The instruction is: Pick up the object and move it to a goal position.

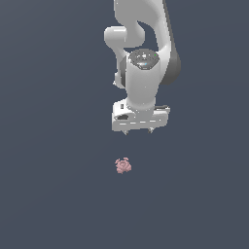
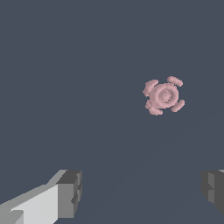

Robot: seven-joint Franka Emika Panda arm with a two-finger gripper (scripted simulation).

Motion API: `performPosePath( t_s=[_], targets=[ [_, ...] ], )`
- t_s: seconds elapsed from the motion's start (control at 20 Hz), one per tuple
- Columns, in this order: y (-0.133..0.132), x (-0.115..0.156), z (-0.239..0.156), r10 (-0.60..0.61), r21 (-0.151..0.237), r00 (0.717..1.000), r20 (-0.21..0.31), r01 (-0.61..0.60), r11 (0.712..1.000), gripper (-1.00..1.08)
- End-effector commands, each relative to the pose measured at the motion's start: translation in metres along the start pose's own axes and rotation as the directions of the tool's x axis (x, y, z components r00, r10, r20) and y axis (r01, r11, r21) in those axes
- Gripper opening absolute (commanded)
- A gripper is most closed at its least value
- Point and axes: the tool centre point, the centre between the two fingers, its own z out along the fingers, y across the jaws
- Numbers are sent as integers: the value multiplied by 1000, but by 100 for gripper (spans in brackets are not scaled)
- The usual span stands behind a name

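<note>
Reaching for the object (image 1: 123, 165) | it sits on the bench (image 1: 53, 194), apart from our end effector (image 1: 138, 131) | end effector wide open, holding nothing | we think we should line up over the object (image 2: 163, 95), go straight down, then squeeze gently.

Plain dark slate-blue ground (image 1: 53, 194)

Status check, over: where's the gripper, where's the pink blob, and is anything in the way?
Gripper open, empty, clear of the surface. Pink blob lying free on the grey surface, not between the fingers. Nothing seen blocking the approach.
</note>
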Motion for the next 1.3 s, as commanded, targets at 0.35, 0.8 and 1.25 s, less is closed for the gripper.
performPosePath(
  t_s=[0.35,0.8,1.25],
  targets=[
    [2,6,4,-14,0,1000,1,14,1000,100],
    [23,35,32,-69,-13,998,7,69,998,100],
    [57,67,77,-146,-29,989,19,146,989,100]
  ],
)
